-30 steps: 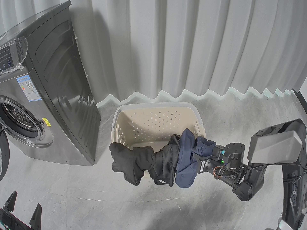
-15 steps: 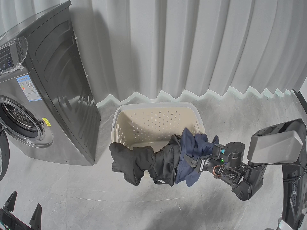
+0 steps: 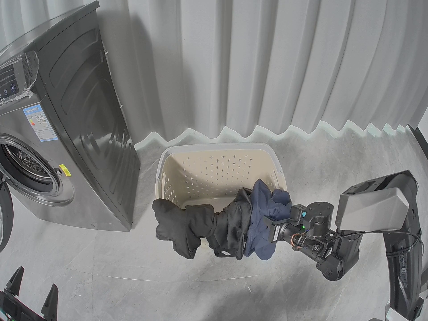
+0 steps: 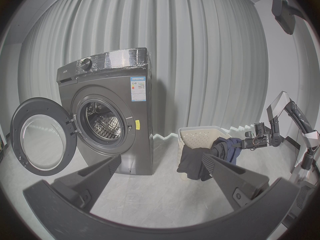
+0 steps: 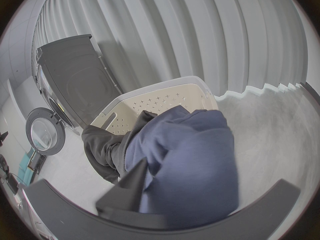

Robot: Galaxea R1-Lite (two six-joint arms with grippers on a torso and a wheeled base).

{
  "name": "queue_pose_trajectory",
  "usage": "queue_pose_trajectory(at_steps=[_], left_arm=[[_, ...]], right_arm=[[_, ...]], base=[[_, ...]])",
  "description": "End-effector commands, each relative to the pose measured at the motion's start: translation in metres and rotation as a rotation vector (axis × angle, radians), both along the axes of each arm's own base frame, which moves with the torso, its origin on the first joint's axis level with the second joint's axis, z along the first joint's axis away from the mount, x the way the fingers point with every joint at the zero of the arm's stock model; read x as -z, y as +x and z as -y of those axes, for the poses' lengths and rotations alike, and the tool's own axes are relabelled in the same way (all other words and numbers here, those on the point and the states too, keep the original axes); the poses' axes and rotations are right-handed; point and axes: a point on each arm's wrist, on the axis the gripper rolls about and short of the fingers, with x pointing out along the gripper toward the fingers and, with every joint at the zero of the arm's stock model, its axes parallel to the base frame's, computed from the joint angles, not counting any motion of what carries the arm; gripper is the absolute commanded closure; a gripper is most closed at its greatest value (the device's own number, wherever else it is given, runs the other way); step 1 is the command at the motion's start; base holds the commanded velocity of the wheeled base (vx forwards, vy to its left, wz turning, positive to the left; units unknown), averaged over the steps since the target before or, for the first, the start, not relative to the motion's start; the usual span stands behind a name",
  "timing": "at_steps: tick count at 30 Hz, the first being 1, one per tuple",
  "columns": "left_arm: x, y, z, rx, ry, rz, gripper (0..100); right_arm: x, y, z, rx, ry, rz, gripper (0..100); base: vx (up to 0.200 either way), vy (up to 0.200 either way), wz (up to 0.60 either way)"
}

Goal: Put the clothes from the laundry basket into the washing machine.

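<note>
A cream laundry basket (image 3: 218,148) stands on the floor right of the grey washing machine (image 3: 67,125). The machine's door (image 4: 43,135) hangs open and the drum (image 4: 103,124) shows. A black garment (image 3: 191,226) and a navy garment (image 3: 263,210) hang over the basket's near rim. My right gripper (image 3: 269,229) is pressed into the navy garment (image 5: 186,157) from the right, and the cloth covers its front end. My left gripper (image 3: 31,293) is open and holds nothing, low at the near left, well short of the machine and facing it (image 4: 160,164).
Pleated white curtains (image 3: 267,54) close off the back, just behind the basket. Bare grey floor (image 3: 133,268) lies between the basket, the machine and me. The open door swings out to the machine's left.
My right arm has moved left and slightly down, deeper into the navy garment. The garment's hanging hem has bunched up and shifted left. The left arm is still.
</note>
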Motion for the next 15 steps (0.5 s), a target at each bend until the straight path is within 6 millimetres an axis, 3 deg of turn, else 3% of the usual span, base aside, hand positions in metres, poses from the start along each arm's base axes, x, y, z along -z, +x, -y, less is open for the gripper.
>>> queue_pose_trajectory(at_steps=[1,8,11,15], left_arm=[[0.005,0.0,0.0,0.0,0.001,0.0,0],[0.005,0.0,0.0,0.0,-0.001,0.0,0],[0.005,0.0,0.0,0.0,0.001,0.0,0],[0.005,0.0,0.0,0.0,0.001,0.0,0]], right_arm=[[-0.001,-0.002,0.0,-0.002,0.001,-0.002,100],[-0.04,-0.014,-0.003,-0.026,0.044,0.068,100],[-0.072,-0.033,-0.004,-0.051,0.071,0.124,100],[-0.101,-0.052,-0.004,-0.07,0.098,0.183,100]], base=[[0.0,0.0,0.0],[0.0,0.0,0.0],[0.0,0.0,0.0],[0.0,0.0,0.0]])
